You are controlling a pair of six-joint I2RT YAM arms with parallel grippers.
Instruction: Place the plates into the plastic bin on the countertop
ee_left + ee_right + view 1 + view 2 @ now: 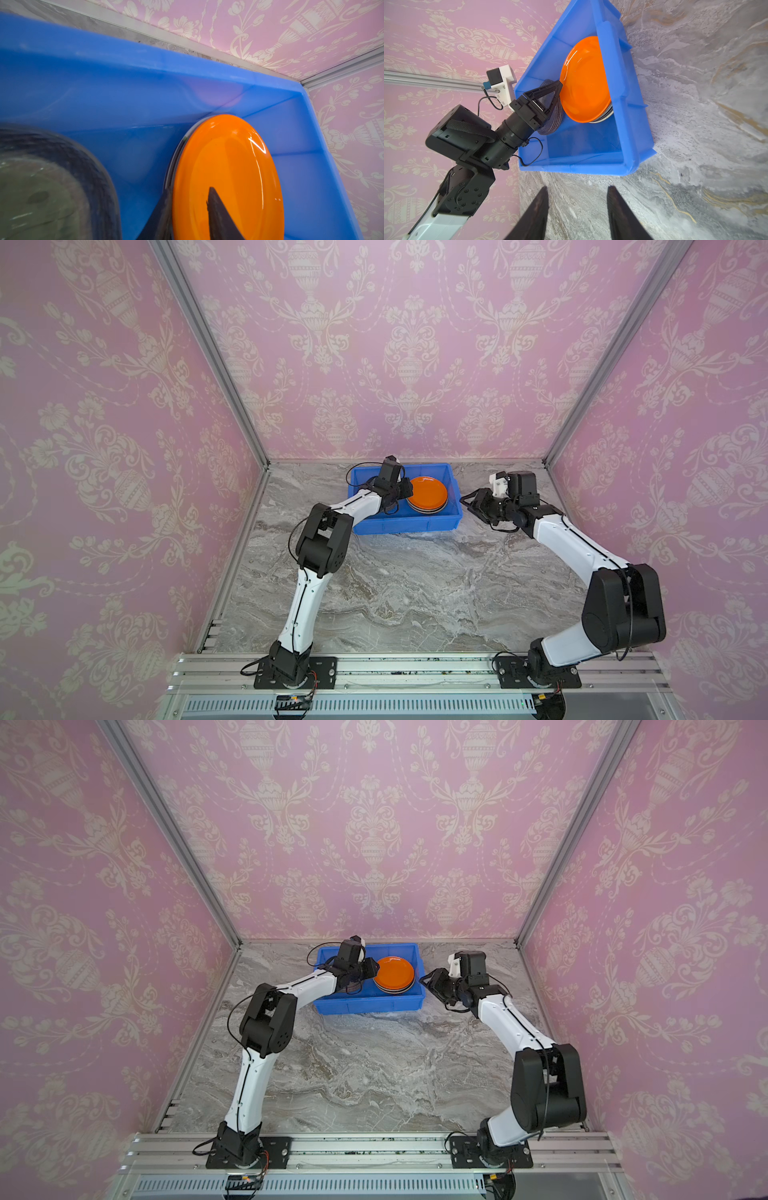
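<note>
Pink damask wallpaper (pixel 395 344) closes in your marble countertop (pixel 415 593), with the plastic bin (pixel 415 523) near its back edge. Inside, the orange plate (pixel 427 491) tops a stack (pixel 604 117) on the right side, and translucent grey plates (pixel 41 187) lie to the left. Your left gripper (pixel 559 87) straddles the orange rim, 1 finger (pixel 220 212) over its face, jaws narrowly parted; you cannot tell whether it pinches. Your right gripper (pixel 577 189) hangs with jaws apart, empty, over the countertop just beside the bin.
</note>
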